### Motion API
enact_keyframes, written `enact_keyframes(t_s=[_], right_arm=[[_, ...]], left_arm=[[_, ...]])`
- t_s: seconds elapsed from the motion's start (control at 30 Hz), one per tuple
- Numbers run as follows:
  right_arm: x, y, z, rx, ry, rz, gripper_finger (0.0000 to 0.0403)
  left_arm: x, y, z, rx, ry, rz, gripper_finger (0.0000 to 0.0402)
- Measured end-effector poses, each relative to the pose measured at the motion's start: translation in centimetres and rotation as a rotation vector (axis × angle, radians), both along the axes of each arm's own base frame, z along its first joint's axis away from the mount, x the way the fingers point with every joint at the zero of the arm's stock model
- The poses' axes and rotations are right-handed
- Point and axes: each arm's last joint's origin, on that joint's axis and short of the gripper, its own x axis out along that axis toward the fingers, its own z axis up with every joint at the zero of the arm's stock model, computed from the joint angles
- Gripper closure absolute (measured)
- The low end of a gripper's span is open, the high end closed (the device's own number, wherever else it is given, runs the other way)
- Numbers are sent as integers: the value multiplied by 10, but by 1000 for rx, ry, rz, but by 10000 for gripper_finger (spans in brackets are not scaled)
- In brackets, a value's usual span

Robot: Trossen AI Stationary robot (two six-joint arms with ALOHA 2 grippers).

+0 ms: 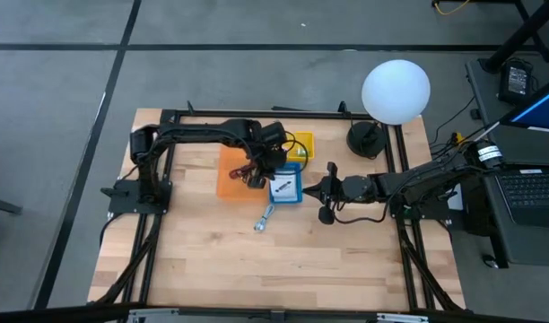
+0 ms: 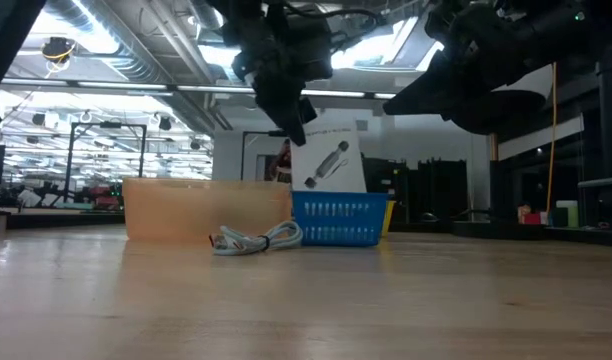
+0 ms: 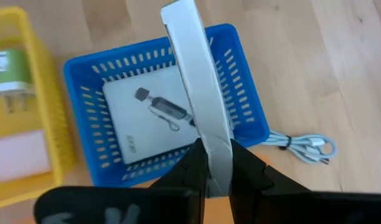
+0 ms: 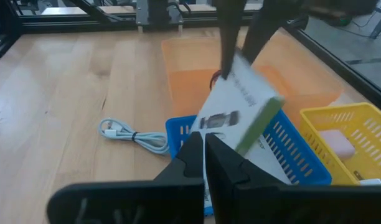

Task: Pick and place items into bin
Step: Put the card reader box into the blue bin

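Note:
My left gripper (image 3: 218, 163) hangs over the blue basket (image 1: 286, 188), shut on a flat white box with a black mark and a green side (image 4: 240, 109). A second white card with a black mark (image 3: 154, 118) lies flat in the blue basket (image 3: 246, 127). A coiled light cable (image 3: 304, 144) lies on the table by that basket's near side (image 2: 256, 238). My right gripper (image 4: 203, 149) is shut and level, just right of the blue basket (image 1: 312, 190), touching nothing. My left gripper pinches the white box between its two fingers at one end (image 3: 216, 146), coming from above and pointing down. The box (image 2: 331, 160) hangs tilted below the fingers. Its lower end reaches the blue basket's rim (image 2: 336, 200); whether it rests there I cannot tell.
An orange bin (image 1: 231, 170) stands left of the blue basket and holds something dark red. A yellow basket (image 1: 301, 146) stands behind it and holds a green-and-white piece (image 3: 7, 71) and a pale block (image 4: 337, 142). A white globe lamp (image 1: 396, 90) is at the far right. Bare wood lies toward the near edge.

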Motion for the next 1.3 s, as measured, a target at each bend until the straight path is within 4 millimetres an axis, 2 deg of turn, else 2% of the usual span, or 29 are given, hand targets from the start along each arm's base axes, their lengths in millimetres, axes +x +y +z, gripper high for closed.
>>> enact_keyframes(t_s=[0.2, 1.03, 1.3], right_arm=[[0, 0, 0, 2, 1, -1, 403], [0, 0, 0, 4, 2, -1, 403], [0, 0, 0, 3, 4, -1, 403]], left_arm=[[5, -2, -11, -9, 25, -8, 369], [8, -3, -11, 11, 12, 14, 350], [9, -8, -11, 34, 18, 11, 316]])
